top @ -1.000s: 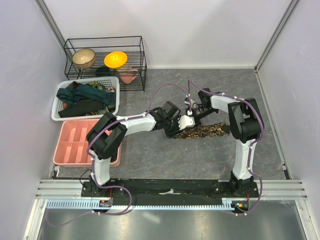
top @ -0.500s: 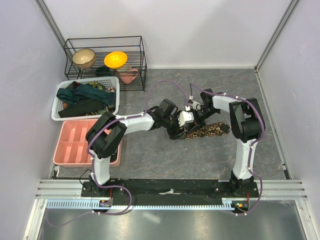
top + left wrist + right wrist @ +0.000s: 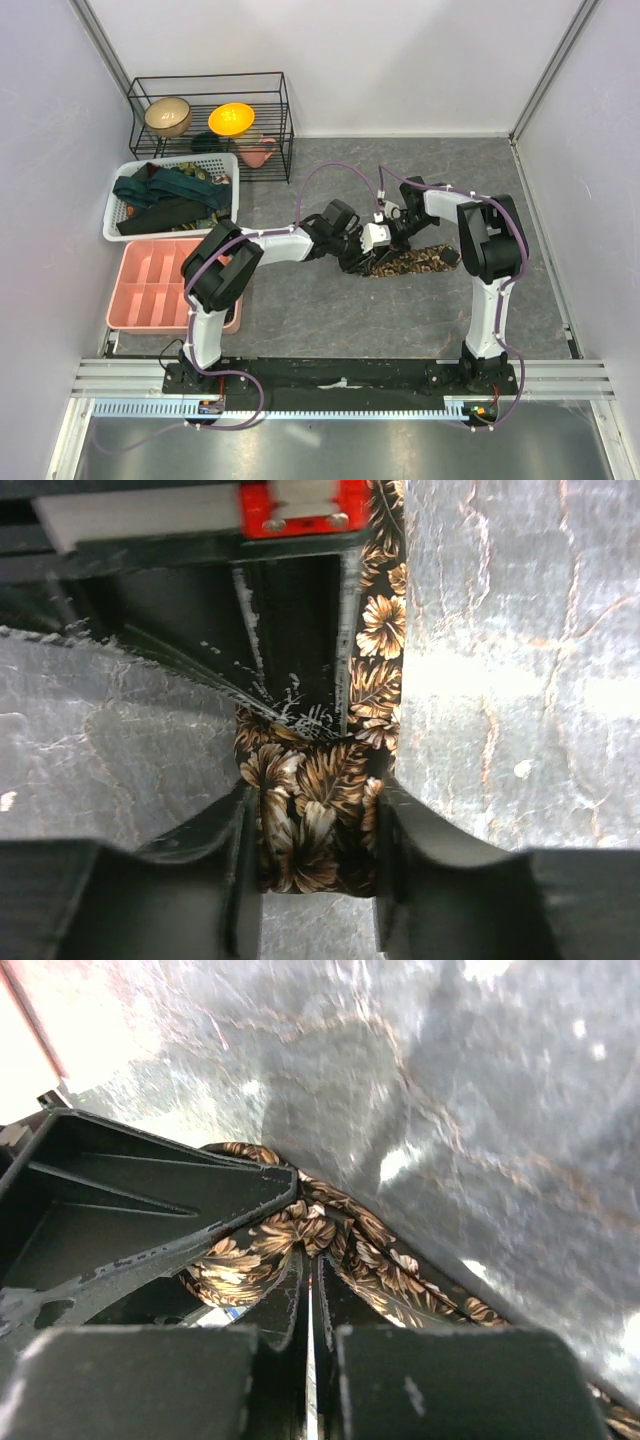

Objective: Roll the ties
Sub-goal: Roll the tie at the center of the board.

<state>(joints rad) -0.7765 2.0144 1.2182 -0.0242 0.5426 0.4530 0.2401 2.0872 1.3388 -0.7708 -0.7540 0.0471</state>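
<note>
A brown-and-tan leaf-patterned tie lies on the grey table right of centre, its left end folded up between the two grippers. My left gripper is shut on that folded end, one finger on each side of it. My right gripper meets it from the right, its fingers closed and pinching the tie cloth at their tips. The right gripper's black fingers also show in the left wrist view. Dark teal and black ties lie in the basket at the left.
A white mesh basket stands at the left, with a pink compartment tray in front of it. A black wire rack at the back left holds bowls and a pink cup. White walls close in the table.
Both grippers have stayed together at the tie's left end. The left arm has swung slightly right, and the flat strip of tie showing looks a little shorter.
</note>
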